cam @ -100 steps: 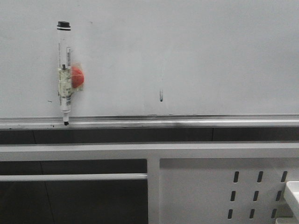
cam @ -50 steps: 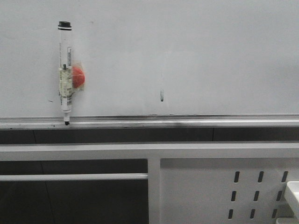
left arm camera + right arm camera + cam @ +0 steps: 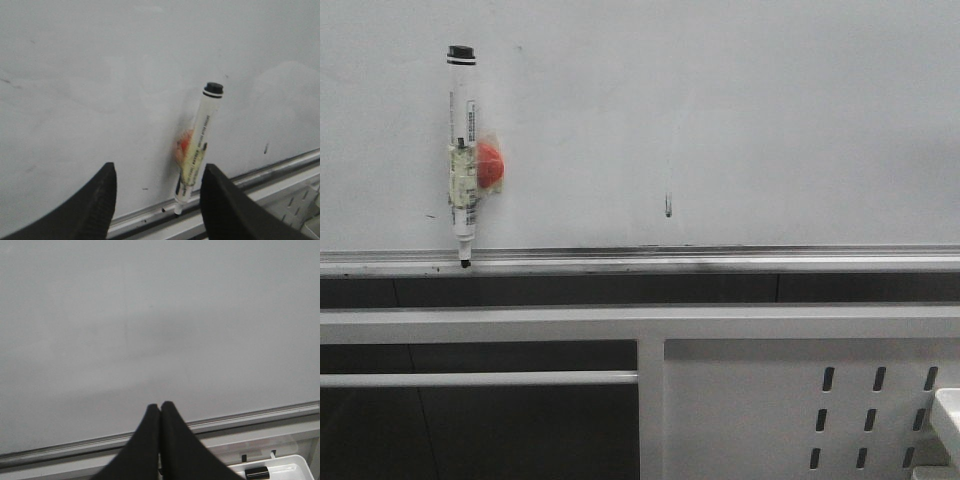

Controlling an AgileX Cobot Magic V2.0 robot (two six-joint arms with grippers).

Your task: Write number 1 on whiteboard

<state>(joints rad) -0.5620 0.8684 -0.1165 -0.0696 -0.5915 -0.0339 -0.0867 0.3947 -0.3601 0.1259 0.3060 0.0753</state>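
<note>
The whiteboard (image 3: 740,100) fills the background, with a silver tray rail (image 3: 720,262) along its lower edge. No long black stroke of a number 1 shows on it, only a tiny grey smudge (image 3: 667,205). A white marker (image 3: 463,150) with a black cap hangs tip-down on the board, taped to a red magnet (image 3: 490,165). In the left wrist view my left gripper (image 3: 158,170) is open. The marker (image 3: 200,145) lies beyond it, between the fingers and nearer one finger (image 3: 220,200). My right gripper (image 3: 160,406) is shut and empty, facing bare board (image 3: 150,315). Neither gripper shows in the front view.
A white frame with a perforated metal panel (image 3: 870,410) stands below the rail. A white tray (image 3: 272,471) holding a small black object (image 3: 257,471) sits low on the right; its corner also shows in the front view (image 3: 948,410).
The whole front view has drifted a few pixels to the right. The marker, magnet and smudge keep their places on the board.
</note>
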